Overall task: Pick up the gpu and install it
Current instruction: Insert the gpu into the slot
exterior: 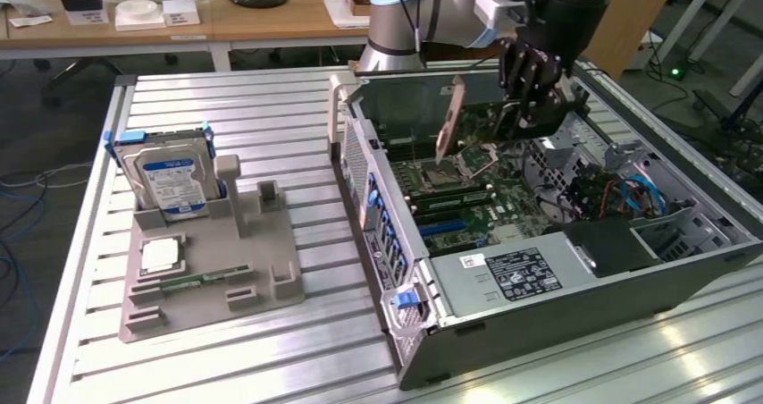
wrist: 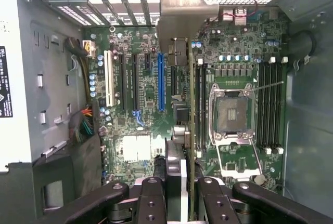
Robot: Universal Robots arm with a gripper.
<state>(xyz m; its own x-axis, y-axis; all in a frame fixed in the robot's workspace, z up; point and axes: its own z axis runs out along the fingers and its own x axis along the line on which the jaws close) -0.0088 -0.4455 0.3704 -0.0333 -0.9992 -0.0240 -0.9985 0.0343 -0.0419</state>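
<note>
Above the open computer case [exterior: 667,270], upper right of the exterior frame, your gripper [exterior: 533,122] is clamped on the gpu [exterior: 495,122], held edge-down. From the wrist, the card's long axis parallels the blue slot [wrist: 161,81], which lies just beside it toward frame left.

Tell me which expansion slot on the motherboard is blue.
The long slot next to the held gpu; the neighbouring slots are black, and one is white.

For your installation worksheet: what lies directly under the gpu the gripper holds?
Under the gpu, held by the gripper, lies the motherboard with its blue slot and empty CPU socket. The card's edge covers a strip of board.
</note>
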